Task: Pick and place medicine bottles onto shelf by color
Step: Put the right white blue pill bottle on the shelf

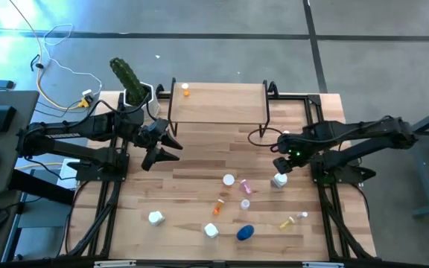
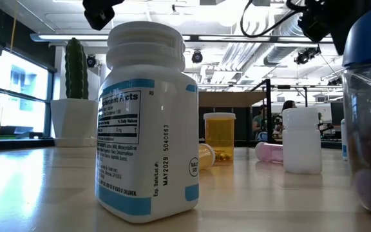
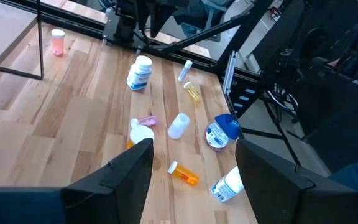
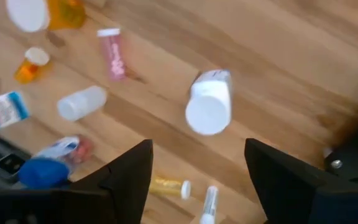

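Now right gripper hovered open, empty, above white bottle; best descend centred, straddle cap squarely, then close. Left gripper open, idle.

Seen: a green cactus in a white pot at the far left corner of the big wooden table, white and yellow wires on the gray floor, people far back.
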Robot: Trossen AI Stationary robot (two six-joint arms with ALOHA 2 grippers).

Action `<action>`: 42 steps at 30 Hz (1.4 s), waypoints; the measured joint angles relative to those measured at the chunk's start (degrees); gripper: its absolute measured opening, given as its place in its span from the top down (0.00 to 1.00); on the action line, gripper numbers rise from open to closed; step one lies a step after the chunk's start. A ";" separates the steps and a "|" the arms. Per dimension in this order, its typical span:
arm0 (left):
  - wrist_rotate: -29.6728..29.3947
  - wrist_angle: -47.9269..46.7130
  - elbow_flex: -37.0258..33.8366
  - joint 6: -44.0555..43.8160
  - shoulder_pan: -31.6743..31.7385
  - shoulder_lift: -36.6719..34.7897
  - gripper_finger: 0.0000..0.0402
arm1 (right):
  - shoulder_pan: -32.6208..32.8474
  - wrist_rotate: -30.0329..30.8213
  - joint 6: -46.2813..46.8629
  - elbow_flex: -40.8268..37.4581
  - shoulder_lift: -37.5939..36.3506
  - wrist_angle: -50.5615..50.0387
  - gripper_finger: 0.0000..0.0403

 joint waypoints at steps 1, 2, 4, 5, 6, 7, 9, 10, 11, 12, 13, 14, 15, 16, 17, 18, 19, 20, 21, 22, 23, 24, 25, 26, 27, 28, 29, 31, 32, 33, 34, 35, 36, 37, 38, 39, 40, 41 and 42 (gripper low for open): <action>0.00 0.00 0.00 -0.04 0.00 0.00 0.45 | 0.09 0.83 0.32 0.00 0.43 0.02 0.38; 0.00 -0.02 0.00 -0.06 0.00 0.00 0.45 | 0.28 1.29 0.67 0.00 0.96 0.02 0.38; 0.00 -0.02 0.00 -0.04 0.00 0.00 0.45 | 0.66 1.41 0.78 -0.02 1.99 0.02 0.37; 0.00 -0.02 0.00 -0.04 0.00 0.00 0.45 | 0.90 1.40 0.79 -0.02 2.55 0.04 0.37; 0.00 -0.02 0.00 -0.05 0.00 0.00 0.45 | 1.28 1.39 0.81 -0.02 3.16 0.04 0.37; 0.00 -0.03 0.00 -0.09 0.00 0.00 0.45 | 1.75 1.39 0.81 -0.02 3.76 0.11 0.37; 0.00 -0.04 0.00 -0.02 0.00 0.00 0.45 | 2.93 1.39 0.96 -0.04 5.06 0.62 0.37; 0.00 -0.04 0.00 -0.02 0.00 0.00 0.45 | 3.55 1.38 1.23 -0.04 5.61 0.85 0.37; 0.00 -0.04 0.00 -0.04 0.00 0.00 0.45 | 4.13 1.53 1.27 -0.04 6.18 0.95 0.37; 0.00 -0.04 0.00 -0.04 0.00 0.00 0.45 | 4.70 1.74 1.29 -0.03 6.76 0.97 0.37; 0.00 -0.06 0.00 -0.02 0.00 0.02 0.45 | 5.22 1.89 1.55 -0.04 7.40 0.96 0.37; 0.00 -0.04 0.00 -0.02 0.00 0.02 0.45 | 5.67 2.18 1.98 -0.04 8.05 0.98 0.37; 0.00 -0.04 0.02 -0.05 0.00 0.02 0.45 | 6.03 2.40 2.30 -0.04 8.75 0.98 0.37; 0.00 -0.04 0.02 -0.11 0.00 0.02 0.45 | 6.33 2.63 2.51 -0.04 9.47 0.98 0.37; 0.00 -0.04 0.02 -0.09 0.00 0.02 0.45 | 6.55 2.71 2.97 -0.04 10.16 1.00 0.37; 0.00 -0.04 0.02 -0.02 0.00 0.02 0.45 | 6.71 2.77 3.34 -0.04 10.88 1.03 0.37; 0.00 -0.05 0.02 -0.02 0.00 0.02 0.45 | 6.80 2.87 3.41 -0.04 11.60 1.14 0.37; 0.00 -0.07 0.02 -0.02 0.00 0.02 0.45 | 6.80 2.92 3.41 -0.04 12.38 1.24 0.37; 0.00 -0.04 0.02 -0.01 0.00 0.02 0.45 | 6.80 2.92 3.70 -0.04 13.18 1.31 0.37; 0.00 -0.05 0.02 0.00 0.00 0.02 0.45 | 6.80 2.94 4.09 -0.04 13.97 1.31 0.37; 0.00 -0.05 0.02 -0.01 0.00 0.02 0.45 | 6.80 2.96 4.47 -0.04 14.75 1.31 0.37; 0.00 -0.05 0.02 -0.02 0.00 0.02 0.45 | 6.80 2.96 4.52 -0.04 15.56 1.31 0.37; 0.00 -0.05 0.02 0.00 0.00 0.02 0.45 | 6.80 2.96 4.50 -0.04 16.38 1.31 0.37; 0.00 -0.05 0.02 0.00 0.00 0.02 0.45 | 6.80 2.98 4.50 -0.04 17.24 1.32 0.37; 0.00 -0.04 0.02 0.00 0.00 0.02 0.45 | 6.80 3.00 4.50 -0.04 18.05 1.33 0.37; 0.00 -0.04 0.02 0.00 0.00 0.02 0.45 | 6.80 3.17 4.48 -0.04 18.73 1.35 0.37; 0.00 -0.05 0.02 0.01 0.00 0.02 0.45 | 6.76 3.44 4.46 -0.04 19.51 1.40 0.37; 0.00 -0.07 0.02 0.01 0.00 0.02 0.45 | 6.64 3.79 4.39 -0.04 20.89 1.67 0.37; 0.00 -0.07 0.02 0.02 0.00 0.02 0.45 | 6.65 3.79 4.31 -0.04 21.52 1.81 0.37; 0.00 -0.08 0.02 0.04 0.00 0.02 0.45 | 6.65 3.79 4.26 -0.04 21.98 1.91 0.37; 0.02 -0.17 0.02 0.27 0.02 0.02 0.45 | 6.65 3.79 4.28 -0.04 22.38 2.02 0.37; 0.01 -0.25 0.02 0.44 0.02 0.02 0.45 | 6.65 3.79 4.29 -0.04 22.69 2.12 0.37; 0.02 -0.26 0.02 0.46 0.02 0.02 0.45 | 6.65 3.78 4.29 -0.04 22.95 2.24 0.37; 0.02 -0.26 0.02 0.46 0.02 0.02 0.45 | 6.65 3.77 4.28 -0.04 23.14 2.43 0.37; 0.02 -0.26 0.02 0.46 0.02 0.02 0.45 | 6.65 3.77 4.27 -0.04 23.18 2.52 0.37; 0.02 -0.26 0.02 0.46 0.02 0.02 0.45 | 6.65 3.76 4.28 -0.04 23.18 2.59 0.38; 0.02 -0.26 0.02 0.46 0.02 0.02 0.45 | 6.65 3.75 4.29 -0.04 23.18 2.66 0.38; 0.02 -0.26 0.02 0.46 0.02 0.02 0.45 | 6.62 3.75 4.31 -0.04 23.18 2.85 0.39; 0.02 -0.26 0.02 0.46 0.02 0.02 0.45 | 6.62 3.64 4.30 -0.05 23.18 3.00 0.40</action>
